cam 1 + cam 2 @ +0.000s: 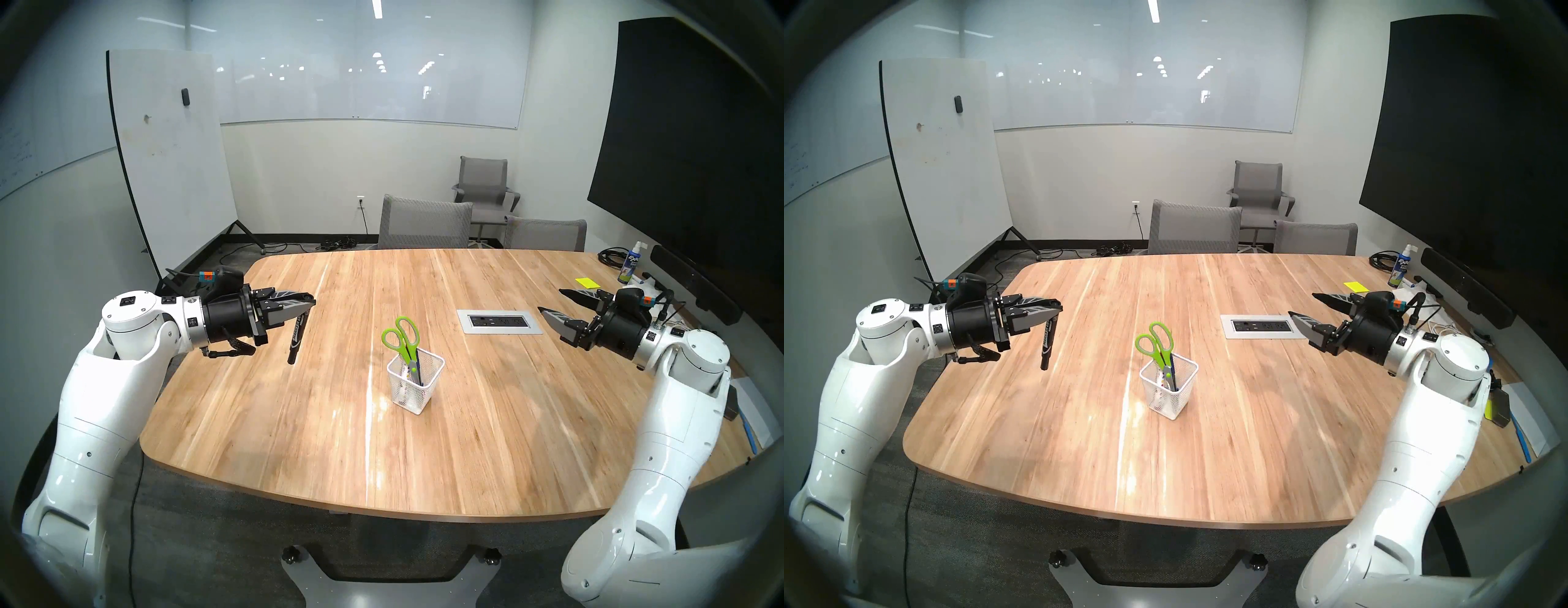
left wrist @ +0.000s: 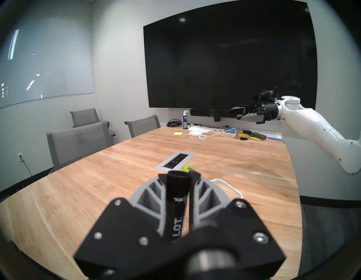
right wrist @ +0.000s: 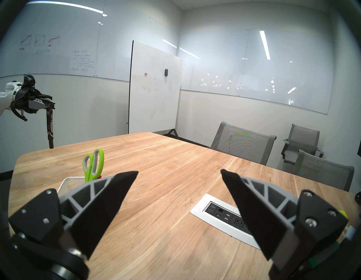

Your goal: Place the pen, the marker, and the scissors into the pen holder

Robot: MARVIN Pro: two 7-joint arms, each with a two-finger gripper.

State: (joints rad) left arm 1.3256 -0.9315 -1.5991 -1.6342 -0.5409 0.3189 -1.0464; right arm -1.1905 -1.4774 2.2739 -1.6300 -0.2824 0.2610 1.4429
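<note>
pen (image 1: pixel 419 368) mostly hidden, perhaps behind scissors (image 1: pixel 403 339)

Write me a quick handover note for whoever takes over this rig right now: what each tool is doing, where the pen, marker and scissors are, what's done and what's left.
Left tool: shut on the black marker, which hangs nearly upright in the air above the table, left of the pen holder.
Right tool: open, empty, off to the holder's right.
Done: scissors stand in the holder, green handles up; the blue pen is in beside them.
Left: carry the marker over the holder, lower it in, release.
</note>
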